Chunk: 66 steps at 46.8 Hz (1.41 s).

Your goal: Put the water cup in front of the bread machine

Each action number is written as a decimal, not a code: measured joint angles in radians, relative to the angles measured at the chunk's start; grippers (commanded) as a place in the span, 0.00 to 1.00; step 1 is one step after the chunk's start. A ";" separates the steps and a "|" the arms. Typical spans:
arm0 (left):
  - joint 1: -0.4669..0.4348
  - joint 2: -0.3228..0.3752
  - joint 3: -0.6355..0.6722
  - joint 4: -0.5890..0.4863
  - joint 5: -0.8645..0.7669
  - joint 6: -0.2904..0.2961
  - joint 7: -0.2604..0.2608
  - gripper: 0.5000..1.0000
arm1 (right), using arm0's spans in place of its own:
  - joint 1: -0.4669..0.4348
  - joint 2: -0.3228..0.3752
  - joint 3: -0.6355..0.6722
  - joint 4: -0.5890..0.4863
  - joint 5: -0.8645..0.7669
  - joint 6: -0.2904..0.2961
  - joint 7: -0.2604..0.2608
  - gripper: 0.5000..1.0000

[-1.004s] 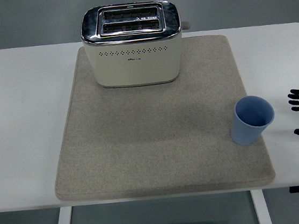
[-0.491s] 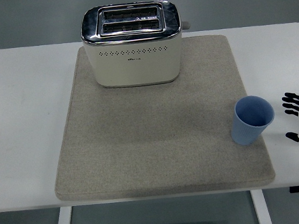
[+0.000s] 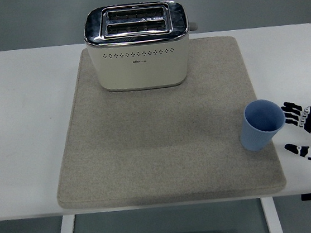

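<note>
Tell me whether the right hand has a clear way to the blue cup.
Probably yes: the right hand is open just right of the blue cup, with only bare table between them.

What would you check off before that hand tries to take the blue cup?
1. Blue cup upright, on the mat's right edge: ok.
2. Right hand beside the cup, fingers spread: ok.
3. Fingers touching the cup: not ok, a small gap remains.
4. Mat space in front of the toaster free: ok.
5. Cup empty: cannot tell for certain.
</note>
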<state>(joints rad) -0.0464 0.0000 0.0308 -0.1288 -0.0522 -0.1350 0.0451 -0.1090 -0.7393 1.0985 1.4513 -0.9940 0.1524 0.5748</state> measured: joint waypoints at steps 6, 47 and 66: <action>0.000 0.000 0.000 0.000 0.000 0.000 0.000 1.00 | -0.001 0.022 0.010 0.000 -0.015 -0.011 -0.006 0.83; 0.000 0.000 0.000 0.000 0.000 0.000 0.000 1.00 | 0.060 0.121 0.029 -0.013 -0.100 -0.025 -0.104 0.83; 0.000 0.000 0.000 0.000 0.000 0.000 0.000 1.00 | 0.069 0.134 0.027 -0.012 -0.117 -0.012 -0.111 0.83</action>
<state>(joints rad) -0.0464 0.0000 0.0307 -0.1289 -0.0522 -0.1350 0.0447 -0.0401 -0.6048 1.1259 1.4390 -1.1107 0.1409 0.4634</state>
